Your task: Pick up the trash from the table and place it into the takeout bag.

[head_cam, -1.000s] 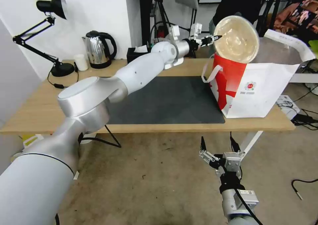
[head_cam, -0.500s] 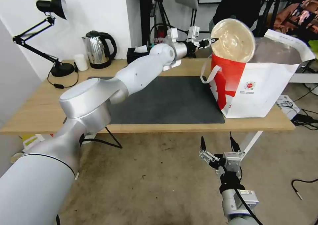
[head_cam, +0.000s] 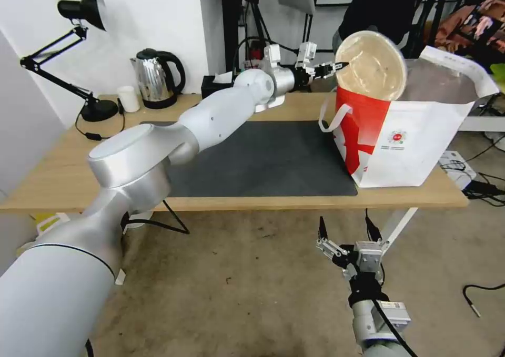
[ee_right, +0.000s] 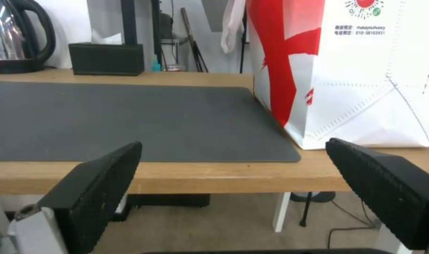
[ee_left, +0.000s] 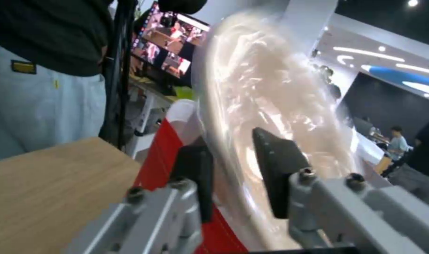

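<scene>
The shallow beige bowl [head_cam: 371, 65] stands on edge, tilted, over the near-left corner of the takeout bag's [head_cam: 415, 136] open top. My left gripper [head_cam: 339, 65] is stretched across the table [head_cam: 63, 173] and opening on the bowl's rim. In the left wrist view the left gripper [ee_left: 228, 144] has a black finger on each side of the bowl [ee_left: 270, 88]. The right gripper [head_cam: 345, 223] is held open in front of the table, a little above its top. In its own view the right gripper [ee_right: 233, 146] faces the mat [ee_right: 129, 116] and the bag [ee_right: 365, 88].
A kettle [head_cam: 158, 78], a desk lamp [head_cam: 84, 10], a small white cup [head_cam: 129, 98] and a black tissue box [head_cam: 215, 86] line the table's back edge. The dark grey mat [head_cam: 263, 157] is bare. Cables lie on the floor at right [head_cam: 484, 189].
The left arm drew back slightly to the left, carrying the bowl a little left and lower over the bag's edge. The right arm has not moved.
</scene>
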